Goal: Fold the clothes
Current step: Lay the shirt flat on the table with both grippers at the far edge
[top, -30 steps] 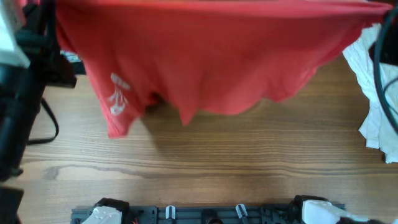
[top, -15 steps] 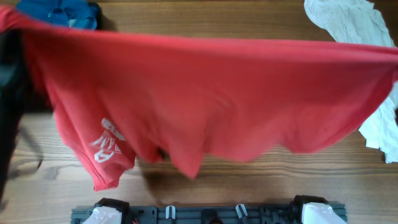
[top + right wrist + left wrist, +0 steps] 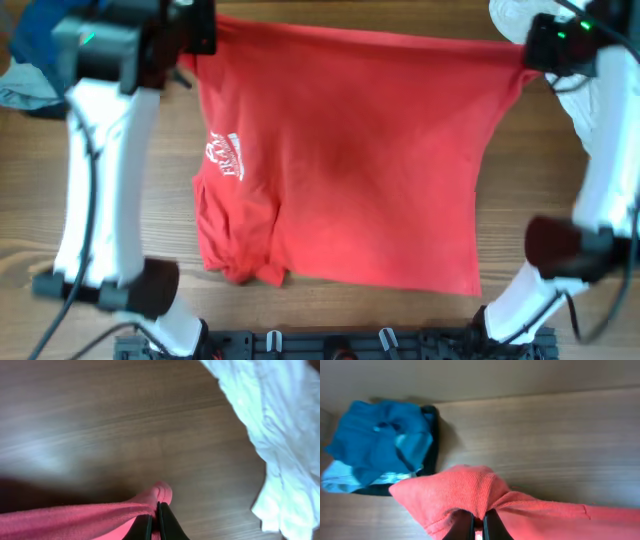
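The clothes, a red T-shirt [image 3: 360, 170] with white lettering [image 3: 225, 158], hang stretched between my two grippers over the wooden table. The lower hem lies on the table near the front, bunched at its left corner [image 3: 235, 265]. My left gripper [image 3: 198, 32] is shut on the shirt's far left corner; the left wrist view shows red cloth [image 3: 470, 490] pinched between the jaws of that gripper [image 3: 479, 527]. At the far right corner my right gripper [image 3: 533, 48] is shut too, and in the right wrist view a red fold [image 3: 100, 515] runs into its jaws [image 3: 155, 522].
A blue garment [image 3: 35, 40] [image 3: 380, 447] with pale grey and black cloth beside it lies at the far left. A white garment [image 3: 515, 15] [image 3: 275, 435] lies at the far right. A black rail [image 3: 340, 345] runs along the table's front edge.
The shirt has dropped away from the camera and back across the table; its hem now rests on the wood. Both arms have come into view at the far corners.
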You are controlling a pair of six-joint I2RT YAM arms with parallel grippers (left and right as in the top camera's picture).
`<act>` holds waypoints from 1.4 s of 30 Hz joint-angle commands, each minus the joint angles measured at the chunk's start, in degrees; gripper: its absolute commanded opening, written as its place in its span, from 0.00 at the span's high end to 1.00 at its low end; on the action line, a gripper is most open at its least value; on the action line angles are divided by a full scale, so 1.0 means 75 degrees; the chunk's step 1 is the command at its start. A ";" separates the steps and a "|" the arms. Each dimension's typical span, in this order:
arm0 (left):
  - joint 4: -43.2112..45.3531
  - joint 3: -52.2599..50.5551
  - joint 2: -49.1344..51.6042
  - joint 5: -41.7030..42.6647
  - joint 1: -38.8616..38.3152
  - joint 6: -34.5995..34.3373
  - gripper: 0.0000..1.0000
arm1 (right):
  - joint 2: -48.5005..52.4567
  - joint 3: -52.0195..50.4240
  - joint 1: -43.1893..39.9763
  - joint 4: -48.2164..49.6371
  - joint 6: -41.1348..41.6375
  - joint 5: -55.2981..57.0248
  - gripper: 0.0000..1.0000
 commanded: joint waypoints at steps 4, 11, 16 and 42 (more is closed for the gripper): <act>0.1055 0.0064 0.1798 0.0076 0.0041 -0.0131 0.96 | 0.1935 0.0006 -0.0085 0.1888 -0.0382 0.0079 0.96; 0.3456 0.0064 0.3267 0.0079 0.0073 -0.0131 0.96 | 0.3293 0.0006 -0.0085 0.4893 -0.0332 -0.0087 0.96; 0.4811 0.0064 0.4019 0.0079 0.0085 -0.0128 0.96 | 0.3722 0.0006 -0.0152 0.5837 -0.0338 -0.0058 0.96; 0.0697 0.0064 0.3681 0.0335 0.0149 -0.0128 0.96 | 0.3800 0.0009 -0.0265 0.2640 -0.0504 -0.1259 0.96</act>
